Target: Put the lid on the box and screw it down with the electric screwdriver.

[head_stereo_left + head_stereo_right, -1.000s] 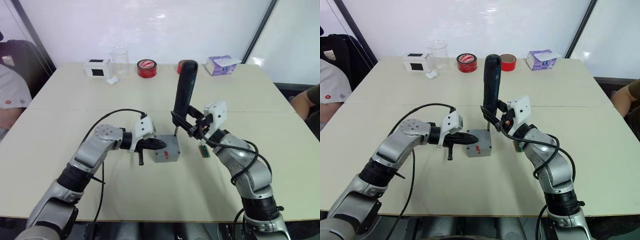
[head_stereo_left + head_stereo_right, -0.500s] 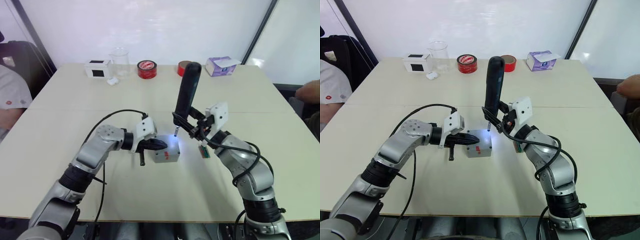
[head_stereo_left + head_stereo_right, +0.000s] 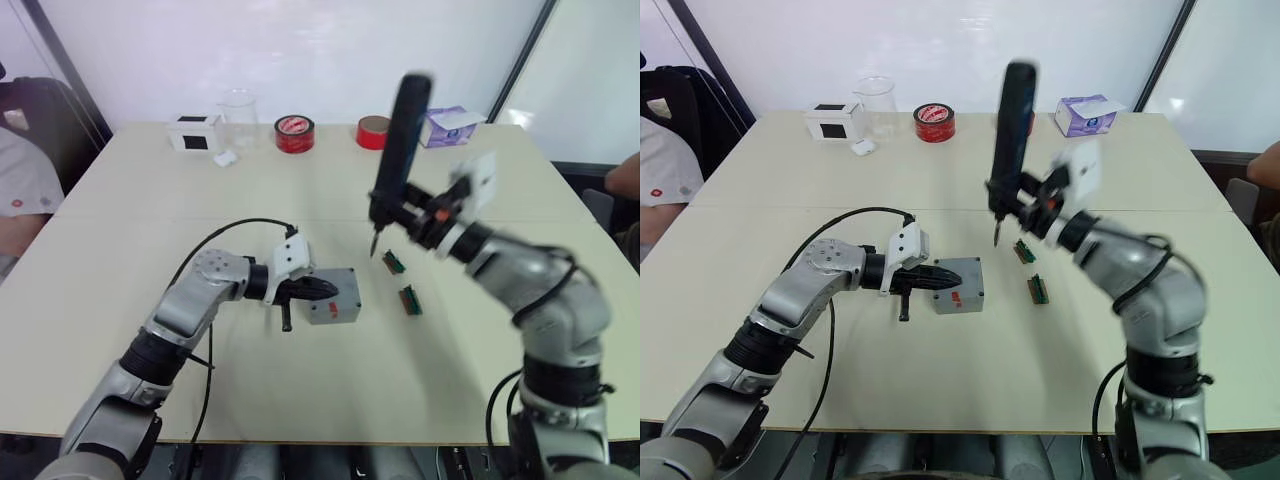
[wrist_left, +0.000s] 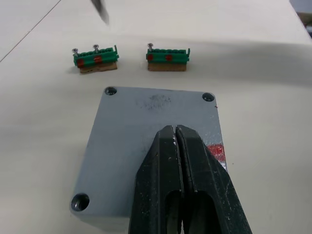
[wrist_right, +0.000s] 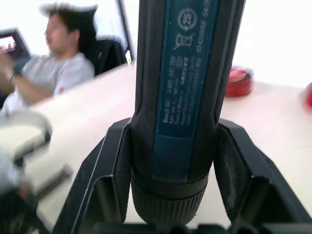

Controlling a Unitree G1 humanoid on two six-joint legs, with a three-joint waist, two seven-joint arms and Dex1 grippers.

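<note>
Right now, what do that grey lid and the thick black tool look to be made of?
The lid looks like matte grey painted or cast metal: a flat dull surface with recessed corner screw holes. The electric screwdriver seems to be black and dark-blue plastic, smooth with printed markings, though its finish is hard to judge.

Lid: flat grey, small red mark near my left gripper's black fingers. Electric screwdriver: black body, dark-blue panel with printed lettering. Two green terminal blocks, red dots. Red tape rolls at twelve o'clock. Table pale beige.
</note>
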